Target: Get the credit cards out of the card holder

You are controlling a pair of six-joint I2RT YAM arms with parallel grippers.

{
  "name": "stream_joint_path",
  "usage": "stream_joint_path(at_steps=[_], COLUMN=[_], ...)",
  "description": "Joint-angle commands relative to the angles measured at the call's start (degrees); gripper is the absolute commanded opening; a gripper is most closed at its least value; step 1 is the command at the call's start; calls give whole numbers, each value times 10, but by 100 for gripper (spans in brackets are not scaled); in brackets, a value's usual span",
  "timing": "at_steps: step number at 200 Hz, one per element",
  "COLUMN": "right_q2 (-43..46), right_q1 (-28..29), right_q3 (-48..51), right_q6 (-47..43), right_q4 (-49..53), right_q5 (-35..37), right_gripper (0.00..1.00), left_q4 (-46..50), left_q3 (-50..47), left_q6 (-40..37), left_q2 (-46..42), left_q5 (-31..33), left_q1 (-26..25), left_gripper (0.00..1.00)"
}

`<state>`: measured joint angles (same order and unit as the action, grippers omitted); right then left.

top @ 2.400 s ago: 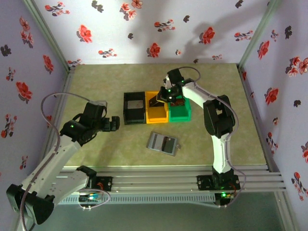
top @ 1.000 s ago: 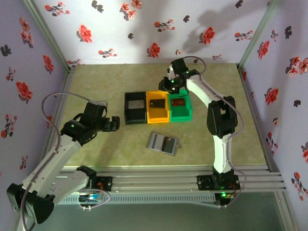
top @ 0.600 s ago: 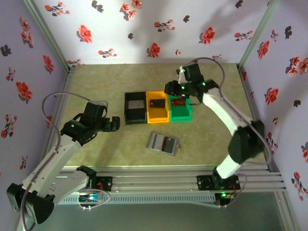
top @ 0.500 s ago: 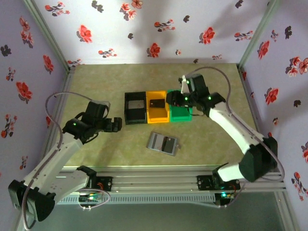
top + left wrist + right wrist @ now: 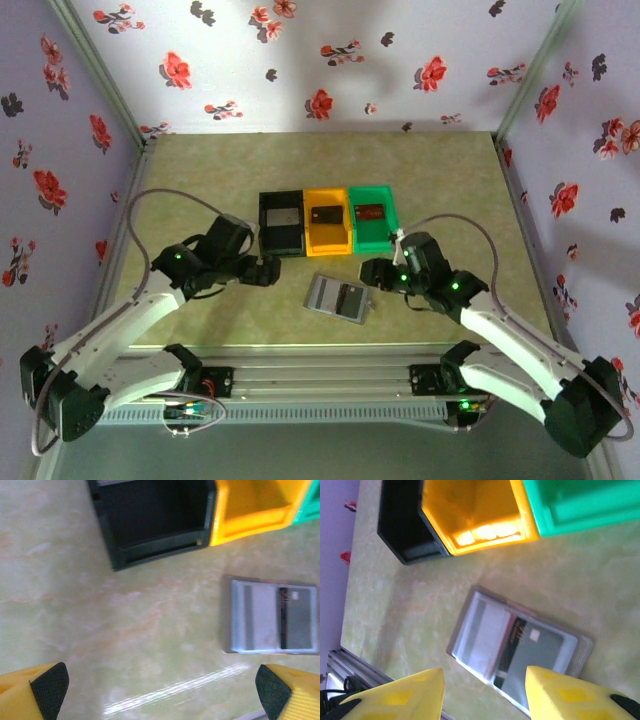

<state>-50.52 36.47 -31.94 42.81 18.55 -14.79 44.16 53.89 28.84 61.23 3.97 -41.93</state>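
From above, you have the holder (image 5: 339,297) lying open and flat on the table (image 5: 450,190). Three bins stand in a touching row beyond it. The black bin (image 5: 264,240) is beyond and to its left, the orange bin (image 5: 327,243) straight beyond it, and the green bin (image 5: 374,240) beyond and to its right. One of the cards lies in each: a grey card (image 5: 283,217) in the black bin, a dark card (image 5: 326,214) in the orange, a red-brown card (image 5: 371,212) in the green. Your left gripper (image 5: 268,270) sits left of the holder, apart from it. Your right gripper (image 5: 368,272) is close by the holder's far right corner.

On your left wrist camera the holder (image 5: 272,616) shows both panels. A light card (image 5: 257,617) lies in its left panel and a dark grey card (image 5: 298,617) in its right. The black bin (image 5: 155,520) stands beyond and left of the holder, and the orange bin (image 5: 255,505) beyond it. The left gripper (image 5: 160,690) has its fingers (image 5: 27,697) spread to both edges of the picture with only bare table between them, so it is wide open and empty.

On your right wrist camera the holder (image 5: 520,650) lies slantwise in the gap of the right gripper (image 5: 485,690), below it. The light card (image 5: 487,630) and dark grey card (image 5: 537,652) sit in the holder's panels. The black bin (image 5: 400,530), orange bin (image 5: 475,515) and green bin (image 5: 580,505) line up beyond the holder. The fingers (image 5: 570,695) stand apart and grip nothing, so this gripper is open too.
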Motion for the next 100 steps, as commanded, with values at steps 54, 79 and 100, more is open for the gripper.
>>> stream_joint_path(at_steps=[54, 79, 100], right_q2=[88, 85, 77], right_q1=[67, 102, 131], right_q3=[101, 109, 108], right_q6=[169, 208, 232], right_q4=[-66, -55, -44], right_q5=[91, 132, 162], right_gripper=[45, 43, 40], left_q4=[-100, -122, -149], left_q3=[54, 51, 32], left_q6=[179, 209, 233], left_q2=[142, 164, 164], left_q5=[-16, -19, -27], left_q1=[-128, -140, -140], left_gripper=[100, 100, 100])
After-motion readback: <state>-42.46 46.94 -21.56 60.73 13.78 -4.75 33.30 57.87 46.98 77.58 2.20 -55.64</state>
